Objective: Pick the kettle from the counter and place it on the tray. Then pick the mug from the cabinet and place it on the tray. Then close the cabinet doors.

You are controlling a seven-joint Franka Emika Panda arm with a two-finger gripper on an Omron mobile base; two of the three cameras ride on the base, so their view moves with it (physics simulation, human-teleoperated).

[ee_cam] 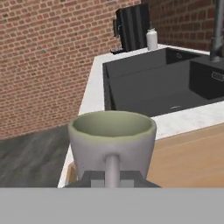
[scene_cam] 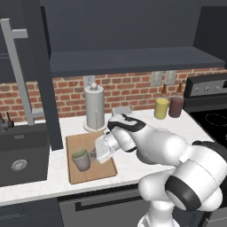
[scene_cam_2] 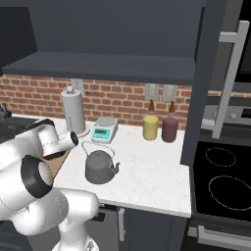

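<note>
The gripper (scene_cam: 94, 154) is pinched tight on the side handle of the mug (scene_cam: 81, 159), and you can see this best in the hand view, where the handle (ee_cam: 112, 169) runs down between the two dark tips. The mug is greyish outside and green inside, and it stands upright on the tray (scene_cam: 88, 174), toward the tray's left side. The tray is a flat brown wooden board lying on the white counter (scene_cam: 133, 164), just right of the black sink (scene_cam: 22, 155). The kettle (scene_cam_2: 100, 166) is dark grey with a thin wire handle, and in the right base view it sits on the counter to the right of the tray, not on it. Behind the tray, by the brick wall, stands a tall silver cylinder (scene_cam: 94, 108) with a ball on top. Farther right along the wall are a yellow canister (scene_cam: 162, 108) and a maroon canister (scene_cam: 176, 107), side by side. A small scale (scene_cam_2: 104, 130) sits near the wall too. The cabinet (scene_cam: 133, 57) hangs above the counter, and its left door (scene_cam: 42, 75) stands open, sticking out toward the near side. The right door (scene_cam_2: 208, 83) is open as well.
</note>
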